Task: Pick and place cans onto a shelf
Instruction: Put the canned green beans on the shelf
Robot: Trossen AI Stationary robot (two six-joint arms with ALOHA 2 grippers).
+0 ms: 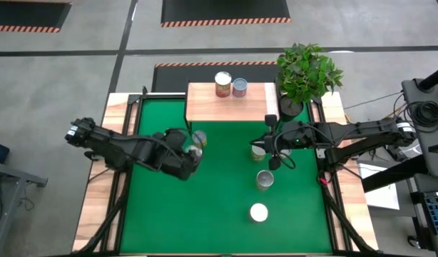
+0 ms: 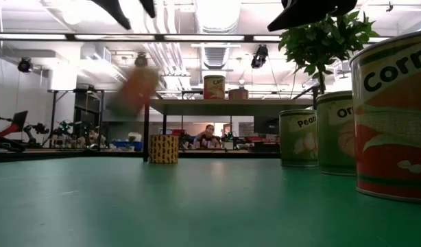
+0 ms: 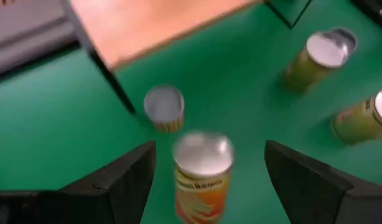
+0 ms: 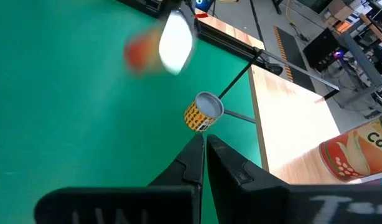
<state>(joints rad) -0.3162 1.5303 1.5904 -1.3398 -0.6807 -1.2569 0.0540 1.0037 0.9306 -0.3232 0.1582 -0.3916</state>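
From above, we see the left arm stretched high above the green table point(image 1: 155, 214) from the left edge, bent at the elbow, its gripper point(image 1: 194, 151) near the shelf's point(image 1: 205, 107) front left corner. A can point(image 1: 199, 138) with a silvery top sits just by the gripper's tip, another shape close beside it. The right arm reaches in from the right edge, nearly straight, its gripper point(image 1: 270, 146) over the table's right half beside a green can point(image 1: 257, 151). Two cans point(image 1: 222, 84) stand on the shelf, touching. Two more point(image 1: 265, 179) stand apart on the table nearer the front. A plant point(image 1: 308, 71) stands at the shelf's right.

At table level, a yellow can point(image 2: 164, 148) stands beside a black shelf leg, and a blurred orange can point(image 2: 136, 88) is off the table, up near the shelf's height. A can point(image 2: 214, 87) stands on the shelf. Three large cans point(image 2: 393, 116) stand close at the right.

In the left wrist view, the fingers point(image 3: 125, 180) are spread wide, and the orange can point(image 3: 202, 171) sits between them, touching neither; we judge the gripper released. The yellow can point(image 3: 164, 107) stands beyond, by the leg.

In the right wrist view, the fingers point(image 4: 194, 165) are pressed together, clenched on nothing. The yellow can point(image 4: 204, 112) lies ahead, the blurred orange one point(image 4: 163, 45) farther off.
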